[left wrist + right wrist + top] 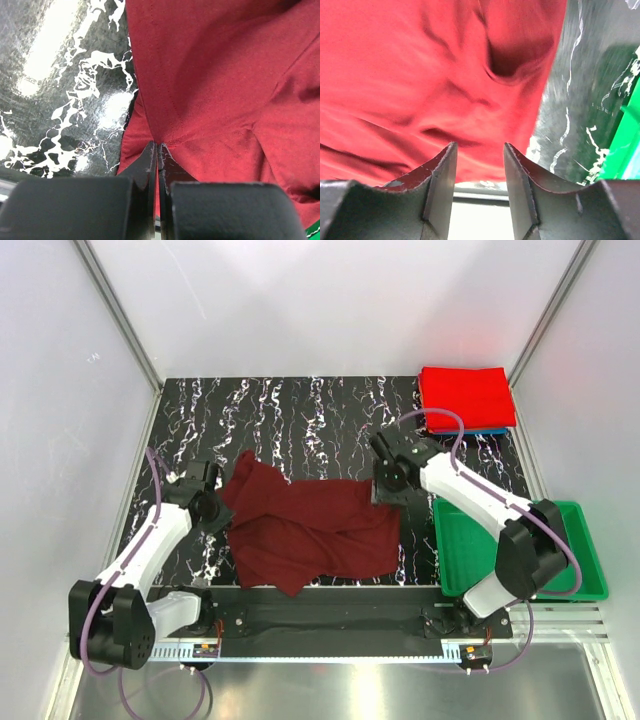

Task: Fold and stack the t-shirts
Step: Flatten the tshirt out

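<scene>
A dark maroon t-shirt (pixel 310 530) lies crumpled on the black marbled table (pixel 300 420). My left gripper (pixel 212 502) is shut on the maroon shirt's left edge; in the left wrist view the fingertips (pixel 157 147) pinch a fold of the cloth (pixel 220 100). My right gripper (pixel 385 492) is open just above the shirt's right edge; the right wrist view shows the shirt (pixel 420 75) under the spread fingers (pixel 479 150). A folded bright red t-shirt (pixel 466 397) lies at the back right on a blue shirt (pixel 490 430), seen only as a thin edge.
A green plastic tray (pixel 570 570) stands at the front right, its edge in the right wrist view (pixel 625 145). White walls enclose the table on three sides. A black rail (pixel 330 615) runs along the near edge between the arm bases.
</scene>
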